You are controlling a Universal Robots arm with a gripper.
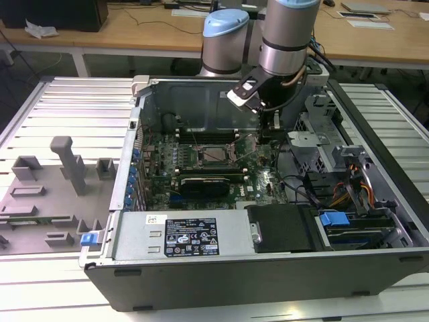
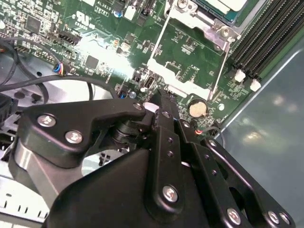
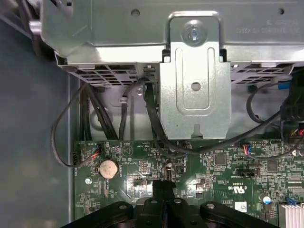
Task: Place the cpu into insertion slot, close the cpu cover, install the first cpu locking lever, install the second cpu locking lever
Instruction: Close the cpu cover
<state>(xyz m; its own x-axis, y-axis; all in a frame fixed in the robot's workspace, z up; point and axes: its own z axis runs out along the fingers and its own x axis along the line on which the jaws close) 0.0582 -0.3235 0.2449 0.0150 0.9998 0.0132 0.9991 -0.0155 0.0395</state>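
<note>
Cpu [image 1: 214, 154] metal shows as a pale square in the insertion slot [image 1: 199, 155], near the middle of the green motherboard [image 3: 223, 171]; in the exterior view I cannot tell how fully it is seated. The cpu cover [image 2: 178, 77] is swung off the slot, and green board shows through its square window in the second wrist view. Whether either locking lever is engaged cannot be made out.

The tool [image 3: 164, 184] is clenched: in both wrist views its two black fingers meet along a thin line, and nothing can be seen between them. In the second wrist view its tip sits just beside the free edge of the open cover; whether it touches that edge I cannot tell. A round coin battery [image 3: 108, 167] lies on the board near the tip, and long black memory slots [image 2: 266, 33] run along the far side of the socket.

Past the board's edge, black cables [image 3: 90, 114] loop up toward a folded metal bracket [image 3: 194, 90] of the drive cage.

The board lies inside an open computer case [image 1: 268, 275], which rests on its side on the slatted metal bench [image 1: 74, 107]. The arm [image 1: 285, 40] comes down into the case from the bench's far edge. Grey fixture blocks [image 1: 64, 157] stand on the bench at the exterior view's left, right beside the case.
</note>
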